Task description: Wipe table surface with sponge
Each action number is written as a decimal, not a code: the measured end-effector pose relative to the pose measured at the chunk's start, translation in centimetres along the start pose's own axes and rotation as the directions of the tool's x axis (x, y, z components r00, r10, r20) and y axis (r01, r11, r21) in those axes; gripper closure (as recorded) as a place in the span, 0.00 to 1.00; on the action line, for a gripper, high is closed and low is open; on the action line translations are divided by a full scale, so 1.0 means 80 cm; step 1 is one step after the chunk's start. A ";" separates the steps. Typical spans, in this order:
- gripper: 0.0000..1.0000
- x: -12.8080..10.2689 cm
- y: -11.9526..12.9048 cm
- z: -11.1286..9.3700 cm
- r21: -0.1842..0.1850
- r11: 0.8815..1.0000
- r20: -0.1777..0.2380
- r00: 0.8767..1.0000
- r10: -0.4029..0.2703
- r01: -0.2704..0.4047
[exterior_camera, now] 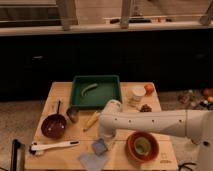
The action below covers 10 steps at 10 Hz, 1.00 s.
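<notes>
The table surface (60,97) is a light tan plank top in the lower middle of the camera view. The sponge (100,146), a small blue-grey block, lies on it near the front edge. My white arm reaches in from the right. My gripper (106,134) points down just above and behind the sponge, gripping it. A flat pale blue-grey cloth (92,161) lies at the front edge just in front of the sponge.
A green tray (114,100) holding a green curved item stands at the back. An orange bowl (142,146) is right of the sponge. A dark red bowl (54,126), a ladle (72,115), a white brush (52,146), a yellow item (91,120), a white cup (136,95) and an orange fruit (149,89) are spread around.
</notes>
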 end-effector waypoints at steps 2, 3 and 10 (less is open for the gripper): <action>1.00 0.031 0.009 -0.021 0.019 0.999 -0.033 0.998 0.050 -0.050; 1.00 0.040 0.003 -0.025 0.026 0.998 -0.042 0.997 0.061 -0.060; 1.00 0.063 -0.063 -0.044 0.072 0.997 -0.061 0.998 0.027 -0.023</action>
